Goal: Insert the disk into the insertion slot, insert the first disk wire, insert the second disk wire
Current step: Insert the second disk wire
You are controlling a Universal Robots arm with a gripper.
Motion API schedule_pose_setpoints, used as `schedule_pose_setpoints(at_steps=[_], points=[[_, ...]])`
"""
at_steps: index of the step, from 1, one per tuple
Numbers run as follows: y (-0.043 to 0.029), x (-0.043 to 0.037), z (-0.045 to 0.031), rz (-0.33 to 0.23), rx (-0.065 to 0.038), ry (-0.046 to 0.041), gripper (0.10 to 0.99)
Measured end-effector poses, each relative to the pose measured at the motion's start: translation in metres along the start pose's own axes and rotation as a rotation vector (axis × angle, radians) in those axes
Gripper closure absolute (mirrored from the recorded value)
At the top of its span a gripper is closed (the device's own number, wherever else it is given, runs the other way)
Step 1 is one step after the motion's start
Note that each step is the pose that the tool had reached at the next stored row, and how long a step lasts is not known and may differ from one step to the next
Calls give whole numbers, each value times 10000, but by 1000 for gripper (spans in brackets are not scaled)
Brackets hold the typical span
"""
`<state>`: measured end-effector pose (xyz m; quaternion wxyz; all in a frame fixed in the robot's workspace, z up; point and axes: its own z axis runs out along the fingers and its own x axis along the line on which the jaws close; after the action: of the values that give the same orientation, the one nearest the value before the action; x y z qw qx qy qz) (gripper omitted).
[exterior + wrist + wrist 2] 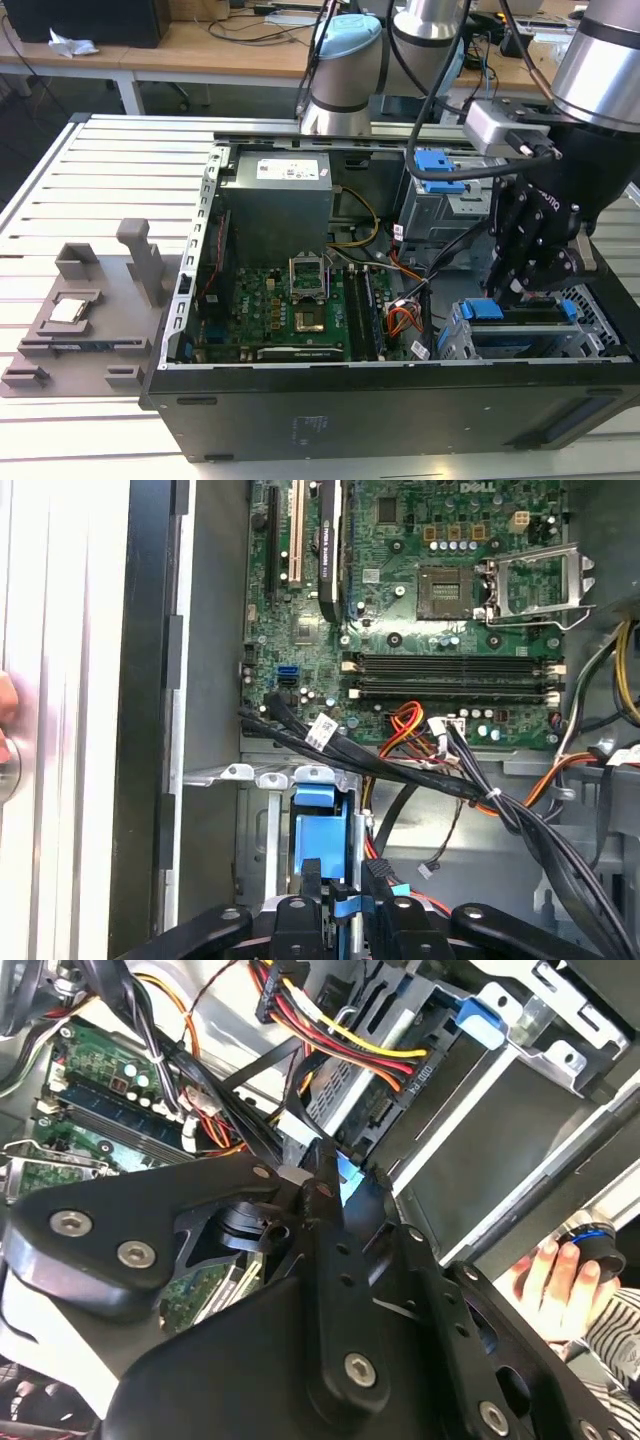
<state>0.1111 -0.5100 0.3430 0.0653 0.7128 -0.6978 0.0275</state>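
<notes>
- Gripper (345, 905) jaws are part open over the disk's (520, 316) blue caddy tab, inside the insertion slot (455, 340).
- Risk: nearby power cable bundle (340, 1035) could snag, skewing the disk.

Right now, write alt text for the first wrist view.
The black gripper hangs over a blue drive caddy sitting in a silver metal bay inside an open computer case. Beyond lie the green motherboard and a tangle of black, red and orange cables.
</notes>
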Motion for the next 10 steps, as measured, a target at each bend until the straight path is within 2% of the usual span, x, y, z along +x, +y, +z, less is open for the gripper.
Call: schedule_pose_setpoints(at_steps=[2,4,5,6,10], points=[[-1,-2,11,1,0,15,784],[-4,-2,14,5,-1,83,784],[-10,-2,16,7,-3,167,784],[-13,-2,19,11,-5,204,784],[-16,-4,33,11,-5,228,784]])
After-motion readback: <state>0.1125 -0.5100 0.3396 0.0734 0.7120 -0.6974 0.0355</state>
